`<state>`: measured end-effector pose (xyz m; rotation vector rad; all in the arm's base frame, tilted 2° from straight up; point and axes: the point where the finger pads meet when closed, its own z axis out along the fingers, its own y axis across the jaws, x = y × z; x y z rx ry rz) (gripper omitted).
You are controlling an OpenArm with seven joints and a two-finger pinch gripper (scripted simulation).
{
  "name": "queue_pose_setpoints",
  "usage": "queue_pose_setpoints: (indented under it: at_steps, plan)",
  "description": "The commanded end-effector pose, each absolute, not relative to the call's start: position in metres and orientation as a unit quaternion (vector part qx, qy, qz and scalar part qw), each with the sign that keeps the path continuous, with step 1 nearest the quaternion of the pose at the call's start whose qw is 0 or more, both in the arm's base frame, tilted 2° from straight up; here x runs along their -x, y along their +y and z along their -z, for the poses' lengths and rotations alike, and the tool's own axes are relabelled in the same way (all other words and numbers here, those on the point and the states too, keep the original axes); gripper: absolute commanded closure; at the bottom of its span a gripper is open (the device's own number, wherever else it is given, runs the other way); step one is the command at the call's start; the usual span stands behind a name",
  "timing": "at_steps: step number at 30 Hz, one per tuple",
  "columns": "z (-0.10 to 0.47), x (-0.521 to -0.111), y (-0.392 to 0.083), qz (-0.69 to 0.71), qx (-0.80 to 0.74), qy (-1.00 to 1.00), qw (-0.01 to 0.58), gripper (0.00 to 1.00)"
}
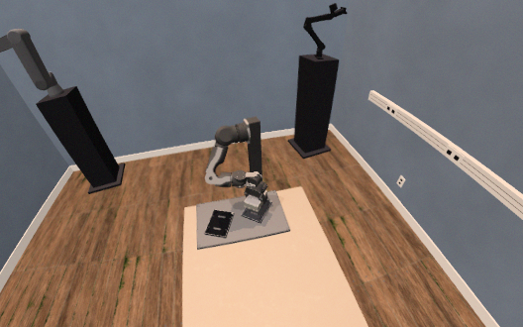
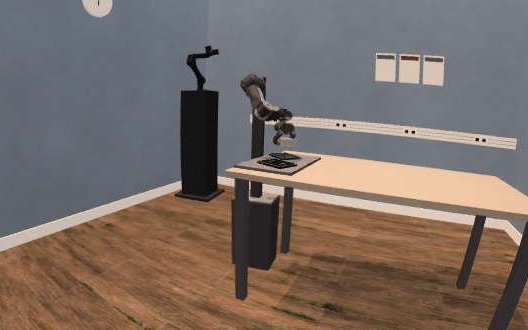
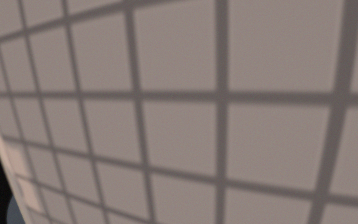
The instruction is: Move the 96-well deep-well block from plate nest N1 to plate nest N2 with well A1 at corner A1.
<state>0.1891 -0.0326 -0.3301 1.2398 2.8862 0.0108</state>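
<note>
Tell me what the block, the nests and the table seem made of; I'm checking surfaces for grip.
Deep-well block, held in the gripper: pale matte grey-beige, gridded, probably moulded plastic. Nests: flat black, matte, material unclear. Grey base plate: dull, metal or plastic. Table: light, smooth, unglossy top, perhaps wood or laminate.

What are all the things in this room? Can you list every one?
Table: one, light wood top, dark legs, middle of room.
Grey base plate: one, on the table's end by the arm.
Plate nests: two, black, side by side on the base plate; one bare, the other below the claw.
Deep-well block: one, pale grey-white, held in the air above the nests.
Black pedestals: two, each with a robot arm, and.
Wall rail: one, white.
Wall papers: three, white.
Clock: one, white.
Arm at the table: one, grey.
Claw: one, closed on the block.
</note>
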Motion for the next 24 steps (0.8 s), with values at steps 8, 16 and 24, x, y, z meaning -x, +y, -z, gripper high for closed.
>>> queue_pose_setpoints:
  at_steps: [8,16,24]
  plan:
    - [0.328,-0.193,-0.030,-0.014,-0.392,0.920,0.005,1.00]
    - [0.360,-0.193,-0.031,-0.014,-0.392,0.920,0.005,1.00]
    - [0.360,-0.193,-0.031,-0.014,-0.392,0.920,0.005,1.00]
